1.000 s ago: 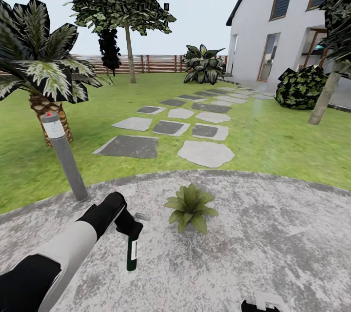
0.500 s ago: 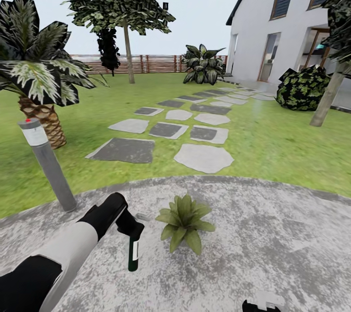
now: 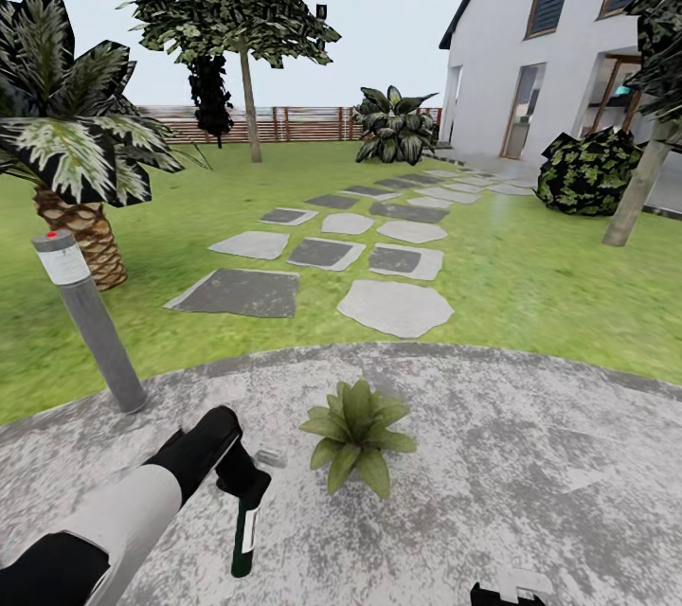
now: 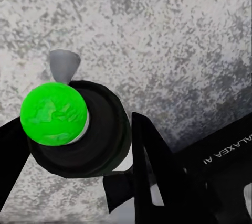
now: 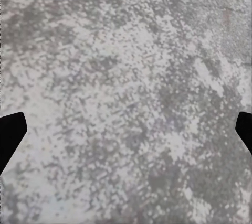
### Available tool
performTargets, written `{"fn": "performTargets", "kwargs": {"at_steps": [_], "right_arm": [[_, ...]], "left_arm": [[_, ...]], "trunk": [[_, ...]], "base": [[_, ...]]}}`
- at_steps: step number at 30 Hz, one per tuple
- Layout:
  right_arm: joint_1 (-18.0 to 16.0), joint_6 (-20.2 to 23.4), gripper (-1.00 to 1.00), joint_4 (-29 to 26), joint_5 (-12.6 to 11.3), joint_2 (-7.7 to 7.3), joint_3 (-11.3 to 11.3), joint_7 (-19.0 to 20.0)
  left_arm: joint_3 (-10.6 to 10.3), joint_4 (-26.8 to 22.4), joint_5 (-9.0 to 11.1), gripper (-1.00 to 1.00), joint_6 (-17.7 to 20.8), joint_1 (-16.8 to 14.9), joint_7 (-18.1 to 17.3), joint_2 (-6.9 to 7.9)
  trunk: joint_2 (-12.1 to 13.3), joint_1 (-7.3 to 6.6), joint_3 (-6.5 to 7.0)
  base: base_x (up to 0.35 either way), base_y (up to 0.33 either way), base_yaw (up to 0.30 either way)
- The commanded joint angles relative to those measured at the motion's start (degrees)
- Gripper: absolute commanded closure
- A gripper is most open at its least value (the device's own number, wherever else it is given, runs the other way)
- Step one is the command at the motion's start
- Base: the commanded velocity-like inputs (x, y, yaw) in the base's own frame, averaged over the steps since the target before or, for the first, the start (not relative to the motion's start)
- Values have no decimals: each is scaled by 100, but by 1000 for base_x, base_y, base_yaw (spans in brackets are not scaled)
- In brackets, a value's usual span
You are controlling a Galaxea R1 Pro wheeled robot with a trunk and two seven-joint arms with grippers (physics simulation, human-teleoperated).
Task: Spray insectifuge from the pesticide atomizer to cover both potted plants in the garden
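My left gripper [image 3: 246, 490] is shut on the pesticide atomizer [image 3: 243, 538], a slim dark green bottle with a white band that hangs slightly tilted above the stone patio [image 3: 530, 473]. In the left wrist view the black fingers [image 4: 152, 166] clamp the atomizer's black body, with its bright green end [image 4: 53, 113] and a small grey cone [image 4: 64, 65] showing. One potted plant [image 3: 358, 436], a low green rosette, stands on the patio just right of the atomizer, a short gap apart. My right gripper [image 5: 126, 129] is open over bare stone, and its top shows at the lower edge of the head view [image 3: 511, 592].
A grey bollard lamp [image 3: 87, 331] stands at the patio's left edge beside a palm [image 3: 76, 151]. Stepping stones [image 3: 393, 308] lead over the lawn toward the white house [image 3: 549, 66]. A slatted wooden fence [image 3: 303, 123] and trees close the far side.
My left arm has drawn back and lowered, so the atomizer hangs lower and more tilted. The head view shifted to the right earlier, moving the lamp and plant leftward in the picture.
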Motion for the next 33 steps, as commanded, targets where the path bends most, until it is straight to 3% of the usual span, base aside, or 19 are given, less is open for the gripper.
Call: {"fn": "performTargets", "kwargs": {"at_steps": [1, 2, 5, 15, 21, 22, 23, 33], "right_arm": [[-5, -19, -100, 7, 61, 10, -47, -16], [-4, -18, -100, 11, 61, 25, -45, -12], [0, -21, -100, 15, 62, 35, -45, -8], [2, -17, -100, 16, 62, 39, -44, -9], [2, -17, -100, 16, 62, 39, -44, -11], [2, -10, -100, 3, 48, 37, -48, -20], [2, -9, -100, 2, 44, 34, -50, -22], [2, -16, -100, -1, 27, 7, -53, -25]], "left_arm": [[-18, -10, -191, 100, 6, 21, -58, 6], [-16, -10, -495, 100, 7, 47, -63, 4], [-9, -10, -735, 100, 0, 59, -65, -11], [-12, -10, -835, 100, 15, 63, -58, -69], [-3, -10, -893, 100, 6, 96, -44, -48], [5, -110, -1277, 100, -12, 348, -35, -64], [5, -112, -1280, 100, -11, 341, -35, -66], [0, -116, -1284, 100, -11, 319, -39, -86]], "trunk": [[-2, -1, -5], [-2, -1, -5], [-2, -1, -5], [-2, -1, -5], [-2, -1, -5], [-2, -1, -5], [-2, -1, -6], [-403, 219, -255]], "base": [[0, 0, 0], [6, 0, 0], [96, 0, 0], [282, 0, 0], [53, 0, 0], [0, 0, 0], [0, 0, 0], [0, 0, 0]]}}
